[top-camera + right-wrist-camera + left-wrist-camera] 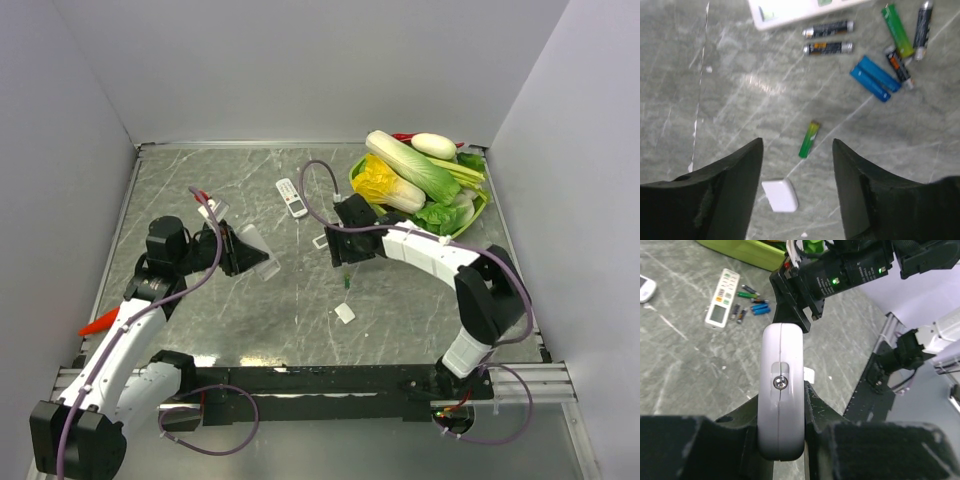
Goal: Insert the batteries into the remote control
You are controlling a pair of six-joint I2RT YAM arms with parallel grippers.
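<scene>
Right wrist: batteries [875, 78] are all loose on the table [700, 100]: a blue pair side by side, two dark ones lying parallel just below a second remote [790, 10], plus one green and two more dark ones in the scatter. One green battery [808, 139] lies apart from the rest, right under the right gripper [797, 142], whose fingers are spread wide with nothing in them and line up either side of it. A small white cover [780, 195], flat with rounded corners, lies just beside that battery; I read it as the battery door, already off. Left wrist: the left gripper [781, 410] is clamped on the remote [782, 350], held edge-on off the table, so its battery bay isn't visible. Progress as I judge it: door off and remote presented, but no battery picked up and none seen seated. Left to do: grab, orient, seat each one, refit the door. Materials: batteries are thin glossy cylinders with metal ends, likely to roll. The held remote is smooth white plastic with rounded ends, a seam down the edge and a recessed screw [780, 382]. The table is grey marble-look, slightly shiny. A green tray [747, 251] sits beyond the batteries.
</scene>
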